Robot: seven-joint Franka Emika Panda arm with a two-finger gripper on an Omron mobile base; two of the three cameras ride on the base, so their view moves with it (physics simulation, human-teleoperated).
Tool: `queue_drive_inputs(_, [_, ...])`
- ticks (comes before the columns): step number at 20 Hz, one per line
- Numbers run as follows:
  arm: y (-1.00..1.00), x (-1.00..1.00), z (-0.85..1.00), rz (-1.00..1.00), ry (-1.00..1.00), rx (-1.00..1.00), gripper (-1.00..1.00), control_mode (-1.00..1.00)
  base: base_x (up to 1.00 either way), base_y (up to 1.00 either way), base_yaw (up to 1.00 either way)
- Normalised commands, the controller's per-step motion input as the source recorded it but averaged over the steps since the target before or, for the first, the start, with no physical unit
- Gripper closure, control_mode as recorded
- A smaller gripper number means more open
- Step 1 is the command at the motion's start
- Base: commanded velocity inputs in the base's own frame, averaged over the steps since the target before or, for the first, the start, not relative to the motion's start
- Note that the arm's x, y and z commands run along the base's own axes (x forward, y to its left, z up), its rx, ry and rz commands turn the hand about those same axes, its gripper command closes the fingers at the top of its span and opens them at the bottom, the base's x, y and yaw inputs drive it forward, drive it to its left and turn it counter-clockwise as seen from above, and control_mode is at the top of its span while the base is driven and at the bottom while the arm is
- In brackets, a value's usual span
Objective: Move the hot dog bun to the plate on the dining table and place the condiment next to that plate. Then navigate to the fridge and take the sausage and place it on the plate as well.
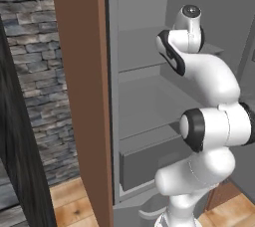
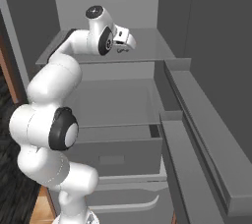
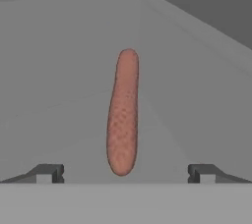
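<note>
The sausage, a pinkish-brown cylinder, lies lengthwise on a pale grey shelf inside the open fridge. My gripper is open just above it, one fingertip on each side of its near end, touching nothing. In the right base view the hand reaches over the upper shelf; the sausage is hidden there. The hot dog bun, plate, condiment and dining table are out of view.
The fridge holds a lower shelf and a drawer. Door bins jut out on the right. A brown wooden panel stands left of the fridge, with a stone wall behind it.
</note>
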Motion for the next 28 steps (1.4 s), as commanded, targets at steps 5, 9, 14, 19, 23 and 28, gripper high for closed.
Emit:
queue_drive_inputs(5, [-0.10,0.74,-0.05,-0.01,0.00,0.00,-1.00,-1.00,0.00,0.00,0.00])
queue_drive_inputs(9, [-0.01,0.77,-0.07,-0.05,0.01,0.00,-1.00,-1.00,0.00,0.00,0.00])
queue_drive_inputs(14, [-0.01,0.39,-0.23,-0.01,0.04,0.00,-1.00,-1.00,0.00,0.00,0.00])
queue_drive_inputs(19, [-0.01,0.00,-0.55,0.00,0.04,0.00,1.00,-1.00,0.00,0.00,0.00])
queue_drive_inputs(23, [-0.01,0.00,-0.48,0.00,0.01,0.00,1.00,-1.00,0.00,0.00,0.00])
queue_drive_inputs(28, [0.00,-0.15,-0.28,0.00,-0.01,0.00,1.00,-1.00,0.00,0.00,0.00])
